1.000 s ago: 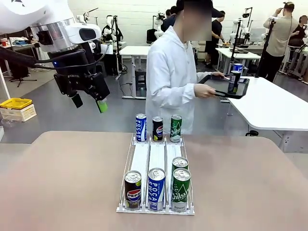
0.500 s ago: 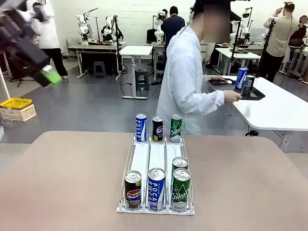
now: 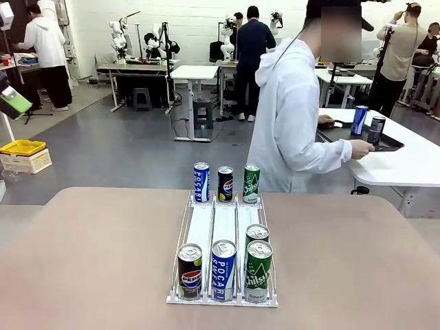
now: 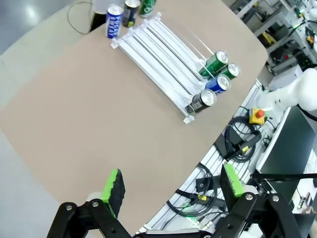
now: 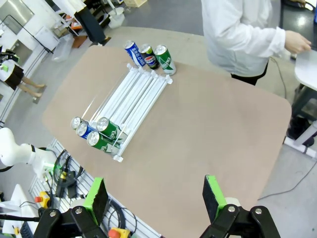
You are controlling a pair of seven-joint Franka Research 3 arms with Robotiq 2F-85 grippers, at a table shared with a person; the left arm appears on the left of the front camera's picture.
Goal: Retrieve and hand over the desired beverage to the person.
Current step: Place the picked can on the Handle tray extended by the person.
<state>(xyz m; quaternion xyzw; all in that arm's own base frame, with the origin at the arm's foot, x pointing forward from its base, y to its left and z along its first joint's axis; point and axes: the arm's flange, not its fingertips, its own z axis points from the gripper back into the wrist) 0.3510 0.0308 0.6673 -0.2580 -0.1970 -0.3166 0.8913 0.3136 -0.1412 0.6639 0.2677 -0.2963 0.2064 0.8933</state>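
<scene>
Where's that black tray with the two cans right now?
In the front view, the black tray lies on the white table at far right, behind the robot's table, the person's hand on its near edge.

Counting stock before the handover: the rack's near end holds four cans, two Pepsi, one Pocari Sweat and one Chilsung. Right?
Not quite. At the rack's near end, the front view shows one Pepsi can, one Pocari Sweat can and two green Chilsung cans, one behind the other.

The left gripper (image 3: pixel 12 102) is cut off by the front view's left edge; jaw spacing cannot be determined there.
</scene>
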